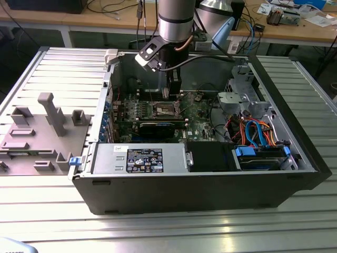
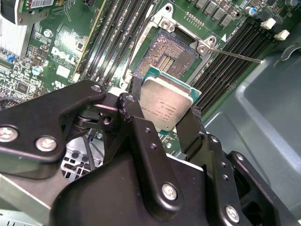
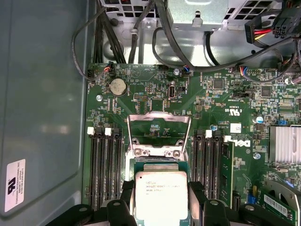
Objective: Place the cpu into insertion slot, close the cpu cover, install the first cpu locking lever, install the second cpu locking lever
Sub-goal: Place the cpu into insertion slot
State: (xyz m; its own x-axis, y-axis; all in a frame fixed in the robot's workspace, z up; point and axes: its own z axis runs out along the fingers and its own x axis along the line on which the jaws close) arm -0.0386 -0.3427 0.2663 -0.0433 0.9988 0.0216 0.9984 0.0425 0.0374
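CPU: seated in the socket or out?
Out. The gripper holds the cpu by its edges, off the slot, whose contacts lie bare in the second wrist view.

Robotics lab or workshop, opened computer case (image 1: 184,196) on slatted metal table (image 1: 158,232), cluttered wooden workbenches (image 1: 295,35) behind

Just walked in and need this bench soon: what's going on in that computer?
The robot's hand grips the cpu by its edges and holds it above the insertion slot on the motherboard, inside the open computer case. The chip is not seated yet, and the cpu cover is flipped open.
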